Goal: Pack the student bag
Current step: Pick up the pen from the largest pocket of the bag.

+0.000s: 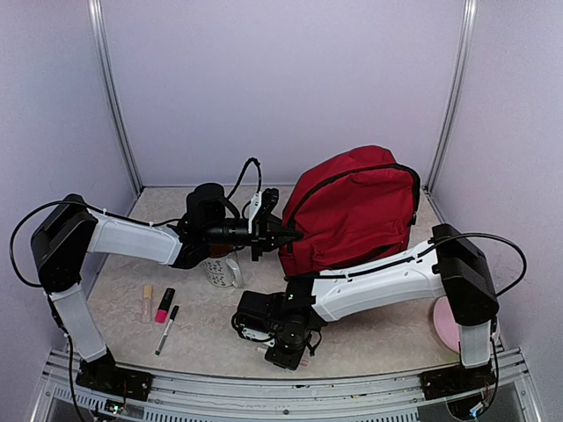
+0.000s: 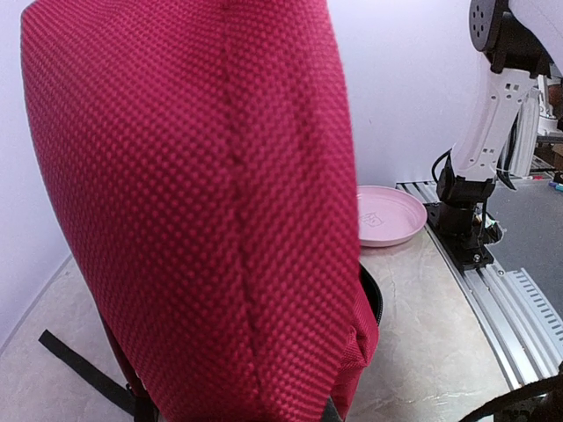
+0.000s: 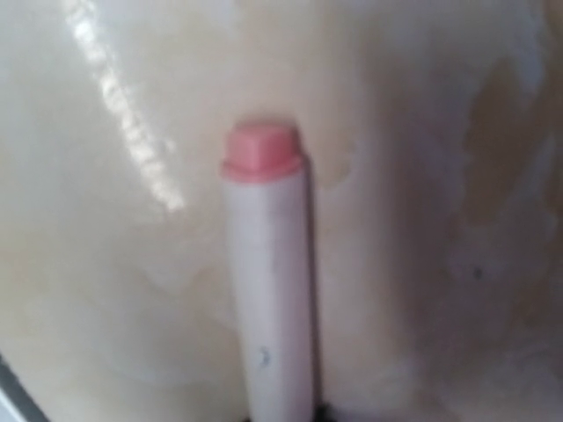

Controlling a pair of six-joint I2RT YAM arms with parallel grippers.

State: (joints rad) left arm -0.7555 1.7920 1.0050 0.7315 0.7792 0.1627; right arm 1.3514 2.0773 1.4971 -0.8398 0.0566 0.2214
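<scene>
The student bag (image 1: 352, 211), a large dark red backpack, stands upright at the back of the table, and its woven fabric (image 2: 193, 193) fills most of the left wrist view. My left gripper (image 1: 288, 235) is shut on the bag's left edge; its fingers are hidden in the wrist view. My right gripper (image 1: 295, 352) points down at the table near the front middle. A white pen with a pink cap (image 3: 268, 290) runs out from between its jaws, just above the tabletop, so it is shut on the pen.
A pale tube (image 1: 147, 303), a pink and black marker (image 1: 164, 305) and a thin pen (image 1: 167, 330) lie at the front left. A small pale container (image 1: 223, 271) sits under my left arm. A pink plate (image 1: 444, 323) (image 2: 387, 215) lies at the right edge.
</scene>
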